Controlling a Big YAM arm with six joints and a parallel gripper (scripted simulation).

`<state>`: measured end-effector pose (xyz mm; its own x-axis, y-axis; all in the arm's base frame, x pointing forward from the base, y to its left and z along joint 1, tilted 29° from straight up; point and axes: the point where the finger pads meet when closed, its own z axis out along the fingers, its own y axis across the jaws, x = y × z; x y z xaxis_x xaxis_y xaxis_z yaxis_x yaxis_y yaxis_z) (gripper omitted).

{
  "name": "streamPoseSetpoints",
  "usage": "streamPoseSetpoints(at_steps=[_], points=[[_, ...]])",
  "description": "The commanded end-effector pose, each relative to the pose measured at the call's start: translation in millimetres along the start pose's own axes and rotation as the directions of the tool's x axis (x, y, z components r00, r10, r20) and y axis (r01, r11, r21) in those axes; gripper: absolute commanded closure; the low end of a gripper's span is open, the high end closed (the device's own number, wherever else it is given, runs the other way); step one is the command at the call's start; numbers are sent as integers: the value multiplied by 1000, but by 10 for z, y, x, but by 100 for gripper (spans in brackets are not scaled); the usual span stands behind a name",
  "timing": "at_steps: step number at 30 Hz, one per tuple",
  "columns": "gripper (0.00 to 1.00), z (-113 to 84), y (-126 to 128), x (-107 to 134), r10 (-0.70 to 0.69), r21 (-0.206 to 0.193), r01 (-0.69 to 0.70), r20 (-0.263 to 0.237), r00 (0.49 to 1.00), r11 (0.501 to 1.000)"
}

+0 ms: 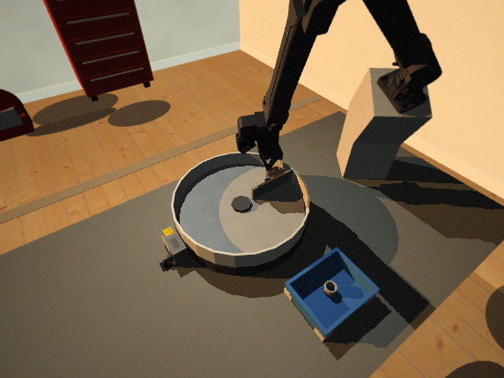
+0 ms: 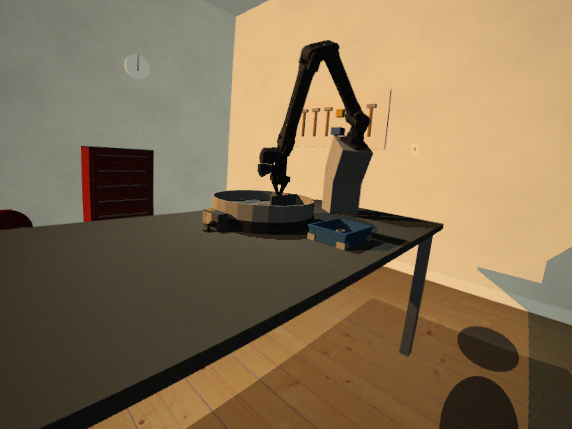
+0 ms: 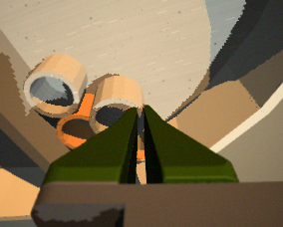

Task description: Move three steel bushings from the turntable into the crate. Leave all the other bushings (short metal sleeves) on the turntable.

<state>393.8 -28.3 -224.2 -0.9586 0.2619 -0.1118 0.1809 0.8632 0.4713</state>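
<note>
My gripper is down inside the round turntable at its far side, next to a dark divider block. In the wrist view the fingers are shut on the wall of a steel bushing. A second steel bushing lies to its left. An orange bushing lies between and partly under them. The blue crate stands in front of the turntable and holds one steel bushing upright.
A dark hub sits at the turntable's centre. A small control box is fixed to its left side. The arm's tan pedestal stands behind on the right. A red drawer cabinet stands by the far wall.
</note>
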Motion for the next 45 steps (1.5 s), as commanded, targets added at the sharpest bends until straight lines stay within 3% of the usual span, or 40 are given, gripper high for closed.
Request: streamPoseSetpoints(at_steps=[1, 10, 16, 45], points=[[100, -300, -9, -46, -2, -3, 2, 21, 1000, 1000], [100, -687, -11, -35, -2, -3, 2, 21, 1000, 1000], [100, -767, -12, -33, -2, -2, 2, 21, 1000, 1000], [100, -786, -15, -75, -5, -1, 5, 32, 999, 1000]])
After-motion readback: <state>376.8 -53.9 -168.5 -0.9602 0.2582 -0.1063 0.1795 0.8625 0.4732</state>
